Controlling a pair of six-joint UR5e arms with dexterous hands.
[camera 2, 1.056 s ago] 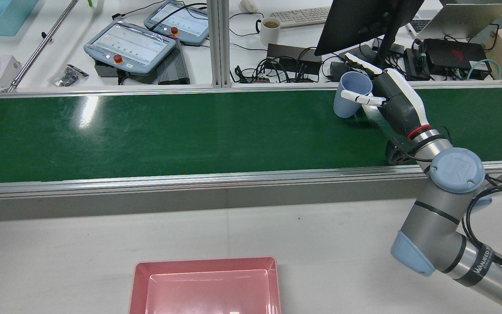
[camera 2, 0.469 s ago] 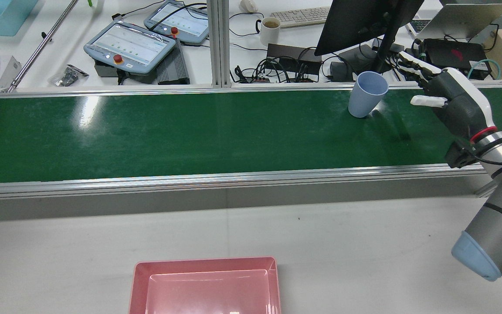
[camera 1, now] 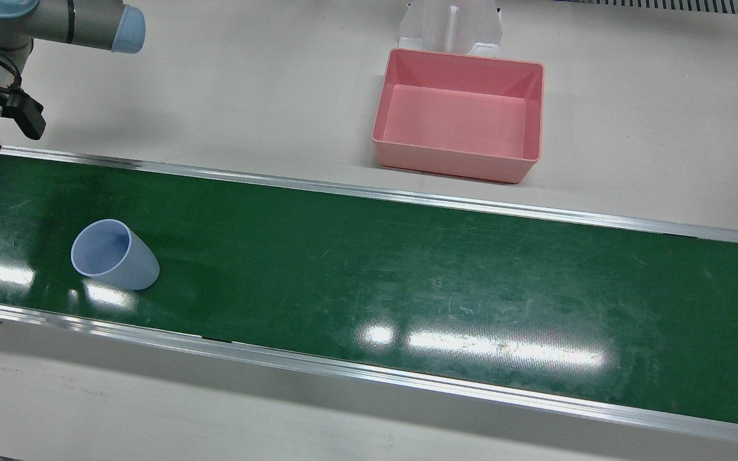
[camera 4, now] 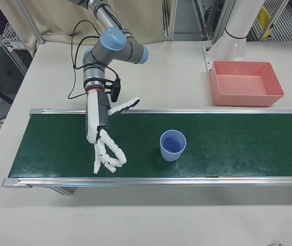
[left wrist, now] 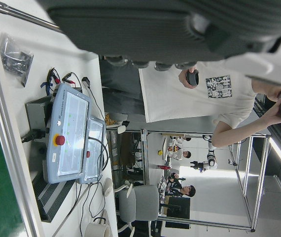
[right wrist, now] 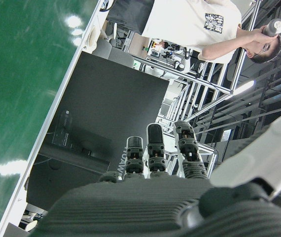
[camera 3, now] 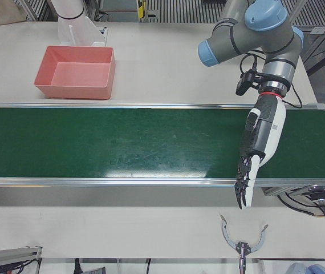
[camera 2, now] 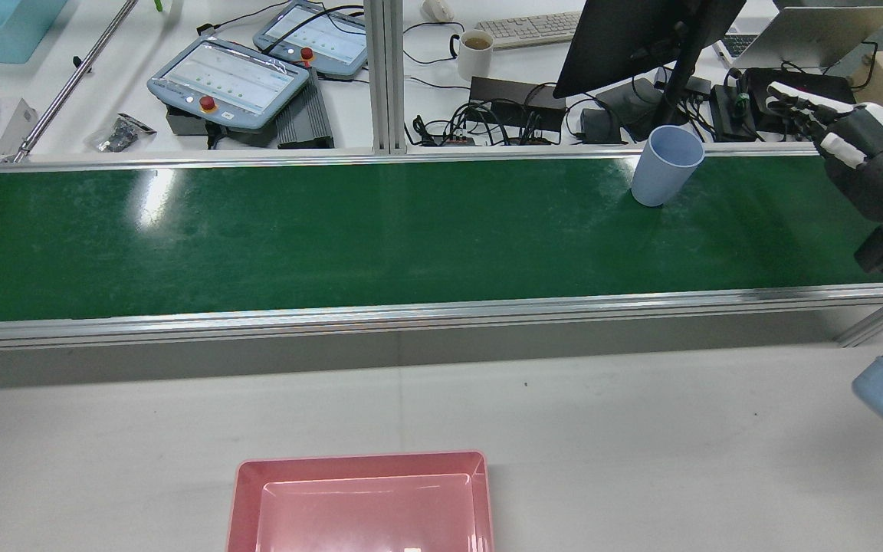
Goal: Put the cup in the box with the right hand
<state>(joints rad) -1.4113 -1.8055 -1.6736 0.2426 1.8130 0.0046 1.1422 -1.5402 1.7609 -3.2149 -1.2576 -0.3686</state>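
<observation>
Two robot arms work at a long green conveyor belt (camera 1: 369, 282) that runs across a pale table (camera 1: 247, 96), w/ the belt taking up less than half of every wide view. Behind the belt, in the rear view, a desk holds two teach pendants (camera 2: 231, 80), a dark monitor (camera 2: 641, 38), a keyboard and a mug.

Next in size, a pink box (camera 1: 462, 115) sits on the table on the robot's side of the belt, approx mid-length, w/ nothing inside it.

Right hand (camera 4: 105, 136) hangs over the belt near one end, fingers spread apart and holding nothing; it's well apart from the cup. Left hand (camera 3: 256, 148) hangs over the opposite end of the belt, fingers stretched out straight past the belt's front rail, also holding nothing.

Smallest item: a light blue cup (camera 4: 172, 145) stands upright on the belt, mouth up, near the edge furthest from the robot, between the right hand and the box along the belt's length. It's well away from the box, not touching either hand.

Wrist cams show a person in a white T-shirt beyond the station
</observation>
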